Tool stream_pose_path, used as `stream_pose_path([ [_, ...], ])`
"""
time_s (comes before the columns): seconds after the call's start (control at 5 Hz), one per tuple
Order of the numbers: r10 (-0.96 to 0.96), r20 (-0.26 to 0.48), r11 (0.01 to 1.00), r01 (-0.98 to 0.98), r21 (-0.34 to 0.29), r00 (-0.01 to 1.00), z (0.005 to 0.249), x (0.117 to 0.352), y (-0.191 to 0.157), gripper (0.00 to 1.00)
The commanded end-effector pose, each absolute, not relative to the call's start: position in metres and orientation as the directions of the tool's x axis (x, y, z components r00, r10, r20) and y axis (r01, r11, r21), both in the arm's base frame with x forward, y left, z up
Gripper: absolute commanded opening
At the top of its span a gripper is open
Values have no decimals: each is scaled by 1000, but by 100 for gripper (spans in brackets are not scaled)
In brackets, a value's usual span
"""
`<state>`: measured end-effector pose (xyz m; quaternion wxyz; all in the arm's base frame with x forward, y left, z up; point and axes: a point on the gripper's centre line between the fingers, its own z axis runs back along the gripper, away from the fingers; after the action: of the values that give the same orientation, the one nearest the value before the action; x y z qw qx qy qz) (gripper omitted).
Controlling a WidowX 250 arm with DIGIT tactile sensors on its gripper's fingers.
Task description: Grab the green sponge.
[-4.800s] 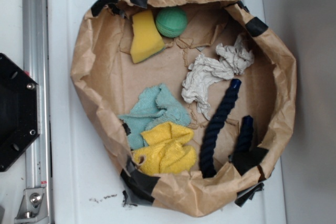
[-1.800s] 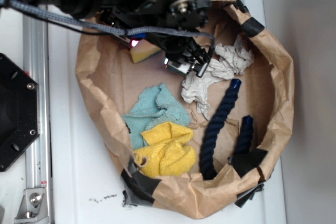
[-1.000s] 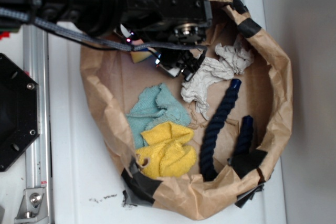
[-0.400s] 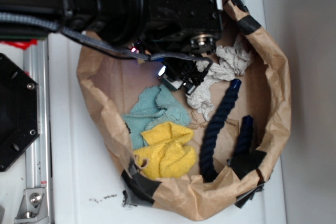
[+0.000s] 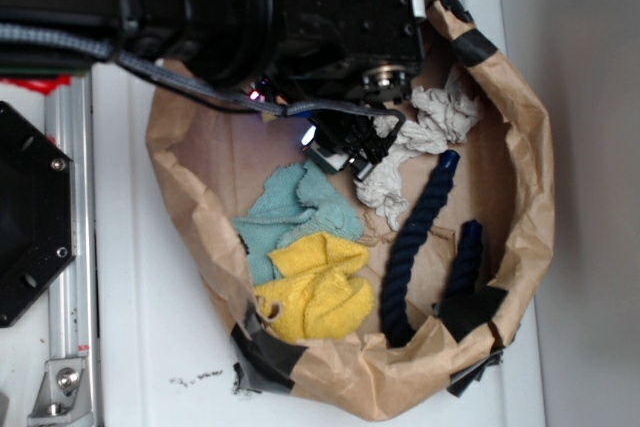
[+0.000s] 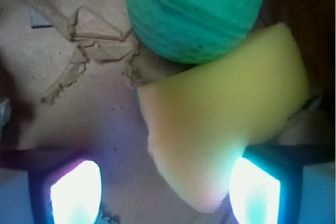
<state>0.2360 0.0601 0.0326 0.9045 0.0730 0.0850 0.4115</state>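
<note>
Gripper above the green sponge in a paper bag.
Fingers spread wide, holding nothing; a yellow sponge lies between them, touching the green one.

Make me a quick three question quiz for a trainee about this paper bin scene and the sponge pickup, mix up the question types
1. True or false: in the wrist view the green sponge touches the yellow sponge.
2. Multiple choice: in the exterior view, which item lies right next to the yellow towel? A) blue towel B) white rag C) a red cup
3. Short answer: in the wrist view, which sponge lies between the open jaws of the gripper?

Key: 1 true; 2 A; 3 the yellow sponge, with the green one beyond it.
</note>
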Motion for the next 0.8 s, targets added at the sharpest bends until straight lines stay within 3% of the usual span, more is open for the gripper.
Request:
stream_pose_path([
  [0.0,815,6,561,-792,242,580,33,229,90,95],
  [0.2,913,62,375,-890,261,403,27,213,134,91],
  [0.4,923,82,344,-900,266,377,23,220,142,0],
  [0.6,919,94,348,-898,268,384,22,226,142,0],
])
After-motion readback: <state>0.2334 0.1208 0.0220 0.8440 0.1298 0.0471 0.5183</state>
